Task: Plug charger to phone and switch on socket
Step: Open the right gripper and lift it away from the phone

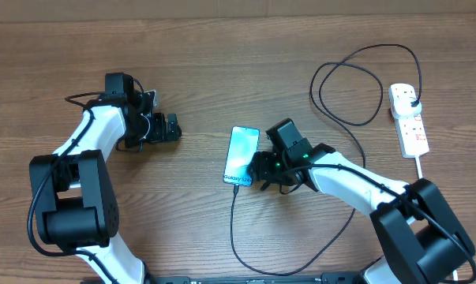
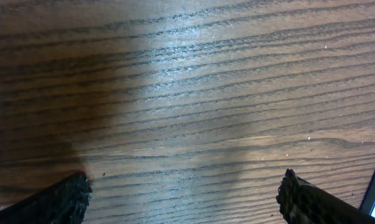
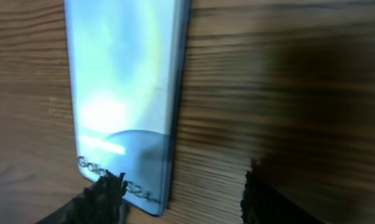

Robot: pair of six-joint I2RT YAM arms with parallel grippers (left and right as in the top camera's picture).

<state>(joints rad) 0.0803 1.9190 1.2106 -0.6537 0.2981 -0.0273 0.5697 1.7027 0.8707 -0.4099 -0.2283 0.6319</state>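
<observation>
Phone (image 1: 242,151) lies lit, face up, mid-surface (image 1: 222,63), with the charger (image 1: 233,213) cable meeting its near end. My right fingers (image 1: 260,169) stand parted beside that end, gripping nothing. My left fingers (image 1: 171,128) gape wide, empty, well apart from it. The socket (image 1: 410,120) sits far right.

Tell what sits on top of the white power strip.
A white plug head fills one end outlet of the white elongated power strip; that outlet is covered. Switch states are unreadable.
</observation>
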